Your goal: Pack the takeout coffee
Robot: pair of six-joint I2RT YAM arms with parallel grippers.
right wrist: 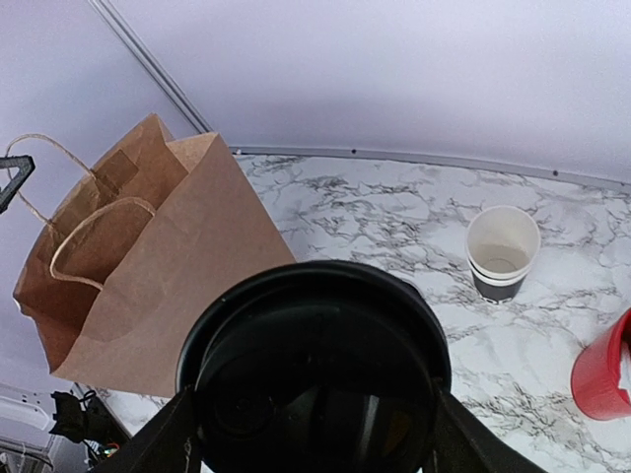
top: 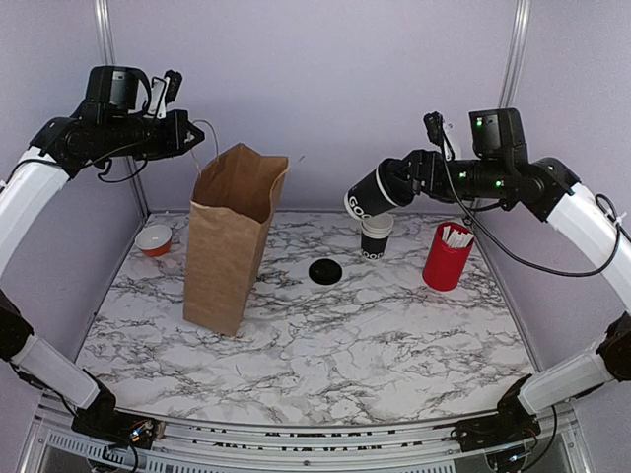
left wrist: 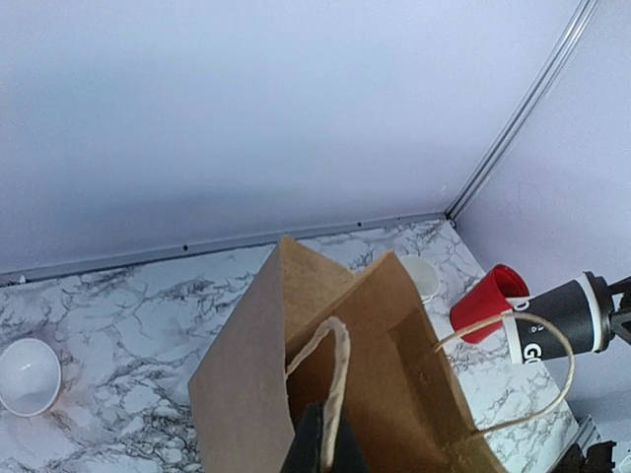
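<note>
the small black paper cup with white print hangs on its side above the far right of the marbled bench, clamped in the right gripper; it looks light, thin-walled and crushable, best held gently near its stiffer rim. a round black plastic lid lies mid-bench. the left gripper pinches the twine handle of the upright brown paper bag.

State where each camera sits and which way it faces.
Top external: above and behind the bases, looking down on the table; both arms show.
Left wrist: above the paper bag, facing the back wall; left gripper shows.
Right wrist: behind the black cup held by the right gripper, facing the paper bag.
Shared: both wrist views catch the bag and red cylinder.
</note>
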